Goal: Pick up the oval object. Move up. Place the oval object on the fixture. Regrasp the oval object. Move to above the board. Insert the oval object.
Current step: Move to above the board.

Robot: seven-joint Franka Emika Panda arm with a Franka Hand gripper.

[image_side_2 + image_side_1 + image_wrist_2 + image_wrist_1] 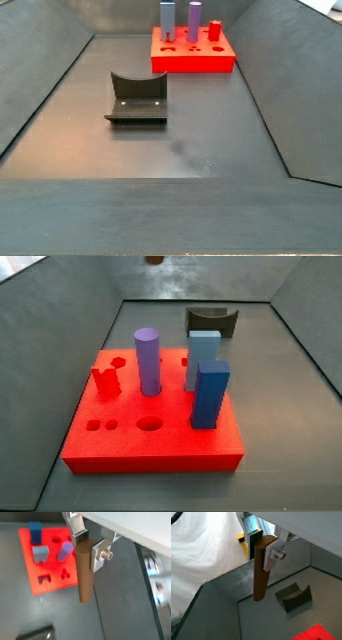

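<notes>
tool (263, 548) clamped on oval object (260, 574), peg hanging lengthwise from fingers, high above fixture (294, 597)

— How many pieces all told?
— One oval object (260, 569) clamped in the gripper (262, 552), high over the floor. One board (154, 436), one fixture (138, 100).
— Posts?
— One purple cylinder (147, 360), two blue square posts (209, 393).

Place: you're at a lab test rig.
Evidence: grey walled bin (54, 90), red board (154, 441), gripper (263, 543) in the wrist views.
</notes>
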